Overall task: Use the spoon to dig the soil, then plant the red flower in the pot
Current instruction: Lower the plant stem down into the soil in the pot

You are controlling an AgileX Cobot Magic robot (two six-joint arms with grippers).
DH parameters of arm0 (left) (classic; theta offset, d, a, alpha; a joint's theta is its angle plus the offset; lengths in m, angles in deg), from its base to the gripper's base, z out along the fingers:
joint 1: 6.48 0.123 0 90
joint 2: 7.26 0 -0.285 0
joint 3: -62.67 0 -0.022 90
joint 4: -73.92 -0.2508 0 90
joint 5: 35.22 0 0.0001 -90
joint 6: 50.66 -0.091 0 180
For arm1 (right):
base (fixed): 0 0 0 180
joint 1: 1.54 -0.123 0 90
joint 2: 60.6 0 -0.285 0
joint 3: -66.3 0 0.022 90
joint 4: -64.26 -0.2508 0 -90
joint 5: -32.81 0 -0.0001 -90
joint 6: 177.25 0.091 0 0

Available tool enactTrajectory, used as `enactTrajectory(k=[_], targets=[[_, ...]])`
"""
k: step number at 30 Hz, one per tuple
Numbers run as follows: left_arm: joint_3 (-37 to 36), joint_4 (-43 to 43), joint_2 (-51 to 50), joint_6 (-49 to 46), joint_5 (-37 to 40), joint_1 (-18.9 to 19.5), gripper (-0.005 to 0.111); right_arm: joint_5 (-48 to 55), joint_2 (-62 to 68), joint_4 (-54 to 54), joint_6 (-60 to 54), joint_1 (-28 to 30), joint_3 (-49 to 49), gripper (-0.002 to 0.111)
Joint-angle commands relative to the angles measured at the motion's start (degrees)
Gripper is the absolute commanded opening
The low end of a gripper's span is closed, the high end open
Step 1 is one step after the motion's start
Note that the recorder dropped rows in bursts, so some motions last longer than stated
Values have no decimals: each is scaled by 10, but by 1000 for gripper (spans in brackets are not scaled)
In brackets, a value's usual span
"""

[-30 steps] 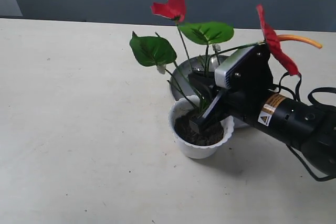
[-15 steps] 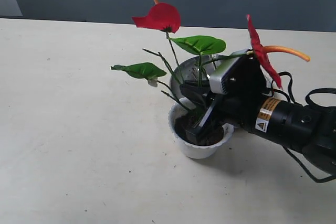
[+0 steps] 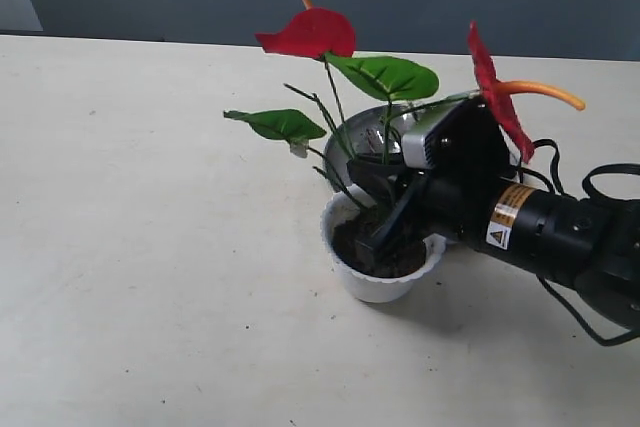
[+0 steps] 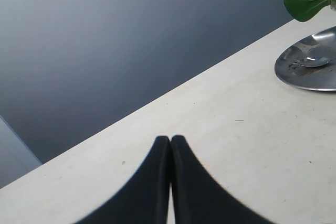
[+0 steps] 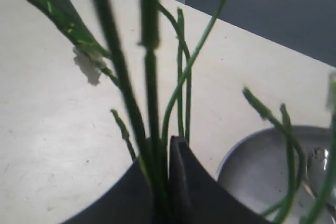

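my left gripper (image 4: 170,140) is clenched on nothing, well apart from the pot (image 3: 378,289). the red flower (image 3: 310,32) stands with its stems in the soil (image 3: 350,244), my right gripper (image 5: 161,148) pinching those stems low down. if i let go before the soil holds, it may topple; a sideways tug could tip the pot. open counter (image 3: 150,247) lies left; the plate (image 3: 343,147) crowds behind.

Black right arm (image 3: 560,237) with tapered black jaws, silver camera housing (image 3: 420,142), orange-and-white warning label (image 3: 507,215), black cables (image 3: 598,175)
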Motion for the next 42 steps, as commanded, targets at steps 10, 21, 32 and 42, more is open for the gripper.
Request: enactTrajectory(k=[10,21,32,42], targets=[[1,4,3,3,-6,-4,1,63,6,76,102,2,10,21],[1,4,3,3,-5,-4,1,134,-56,88,111,2,10,21],[1,4,3,3,-5,-4,1,137,-57,100,128,2,10,21],[1,4,3,3,-5,-4,1,140,-57,102,139,2,10,27]])
